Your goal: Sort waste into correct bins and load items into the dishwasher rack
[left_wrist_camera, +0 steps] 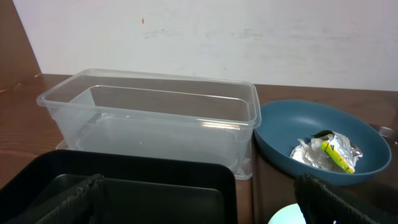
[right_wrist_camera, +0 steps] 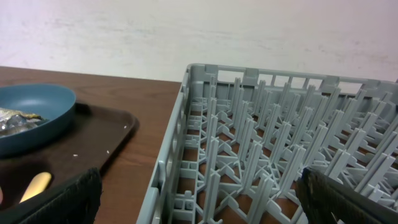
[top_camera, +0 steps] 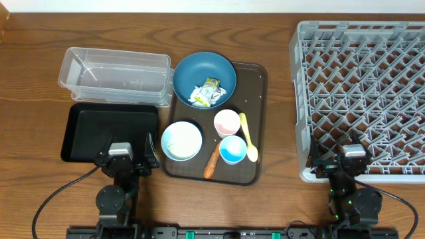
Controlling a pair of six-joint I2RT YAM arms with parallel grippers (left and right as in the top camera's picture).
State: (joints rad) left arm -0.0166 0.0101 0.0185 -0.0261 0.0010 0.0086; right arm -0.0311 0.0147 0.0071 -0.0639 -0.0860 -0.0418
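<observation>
Left gripper [top_camera: 126, 149]: jaws spread wide, holding nothing, over the near edge of the black tray [top_camera: 86, 126].
Right gripper [top_camera: 342, 154]: equally wide, empty, at the near-left corner of the dishwasher rack [top_camera: 358, 79].
Wrappers [top_camera: 207, 93]: white and yellow-green, apparently two, wadded together inside the dark-blue bowl [top_camera: 192, 70] at the far end of the brown serving tray [top_camera: 257, 86]; probably light, soft and springy; best pinched at the top of the wad.
Carrot piece [top_camera: 212, 161]: one, on the serving tray between white bowl [top_camera: 181, 141] and light-blue cup [top_camera: 232, 149]; likely firm, apt to roll; grip across the middle.
Bowls: two; hard, smooth, probably slippery; take by the rim.
Cups: two, pink cup [top_camera: 226, 122] and light-blue, upright, close together; rim pinch.
Spoon [top_camera: 247, 138]: one, pale yellow, just right of the cups; thin, flat-lying, awkward; take at the handle.
Bins: two, clear tub [top_camera: 70, 66] and black tray, one behind the other.
Rack: one, nothing loaded.
Rice: too small to count.
</observation>
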